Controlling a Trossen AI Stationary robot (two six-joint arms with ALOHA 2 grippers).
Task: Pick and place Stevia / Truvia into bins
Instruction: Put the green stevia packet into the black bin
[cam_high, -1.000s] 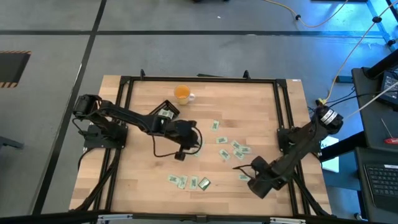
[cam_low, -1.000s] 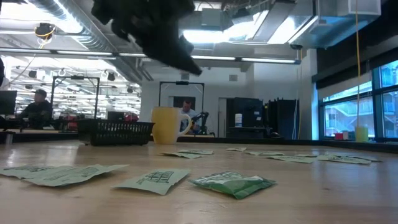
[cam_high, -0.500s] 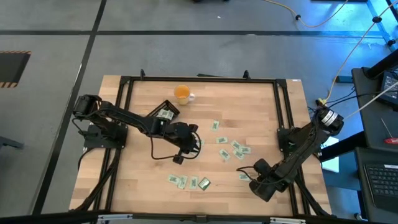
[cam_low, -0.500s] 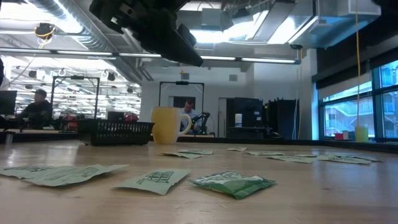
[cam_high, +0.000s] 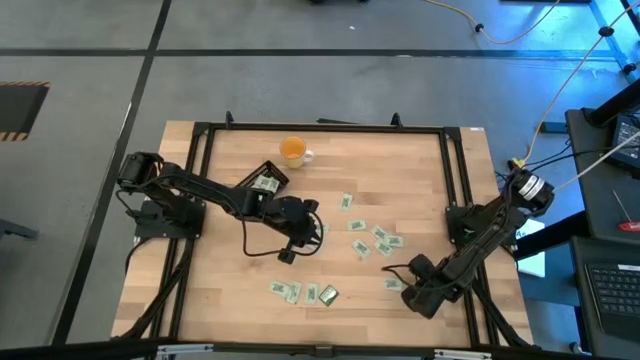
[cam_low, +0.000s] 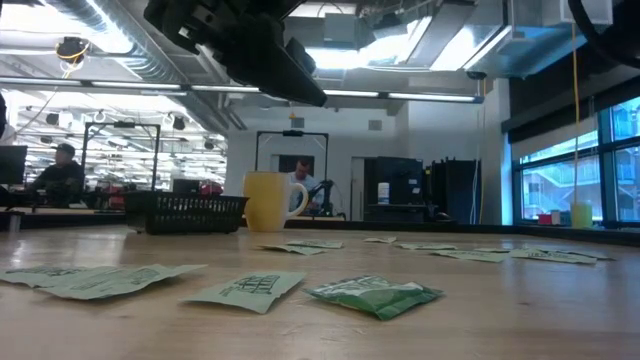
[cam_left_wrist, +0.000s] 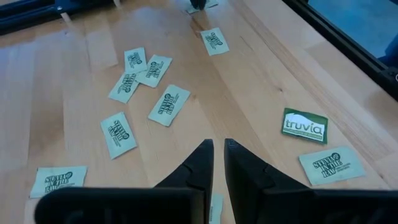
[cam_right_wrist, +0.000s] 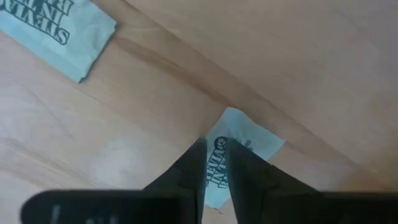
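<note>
Several pale green Stevia sachets (cam_high: 372, 238) lie flat and scattered on the wooden table. More lie near the front edge (cam_high: 300, 293), among them a dark green Truvia one (cam_left_wrist: 305, 124). The black bin (cam_high: 266, 180) stands at the far left beside the orange cup, with a sachet inside. My right gripper (cam_right_wrist: 214, 149) points straight down at the front right, its fingers closed in on one sachet (cam_right_wrist: 245, 140). My left gripper (cam_left_wrist: 217, 152) hovers over the table's middle, fingers shut with nothing between the tips. My right gripper comes from above, pointing down, onto one end of a Stevia sachet (cam_right_wrist: 217, 163). Its two fingertips (cam_right_wrist: 194, 158) stand close together with the sachet's printed end showing in the narrow gap. The sachet lies on the table; its other end (cam_right_wrist: 258, 140) sticks out beyond the fingers.
An orange cup (cam_high: 293, 151) with a white handle stands at the far edge, next to the bin. A black frame rail (cam_high: 450, 170) borders the table. Another sachet (cam_right_wrist: 59, 28) lies close to my right gripper. People sit at desks in the room behind.
My right gripper has sunk toward the table at the front right, onto the sachet there. My left gripper has stayed over the table's middle and turned a little in place. The sachets have not moved.
</note>
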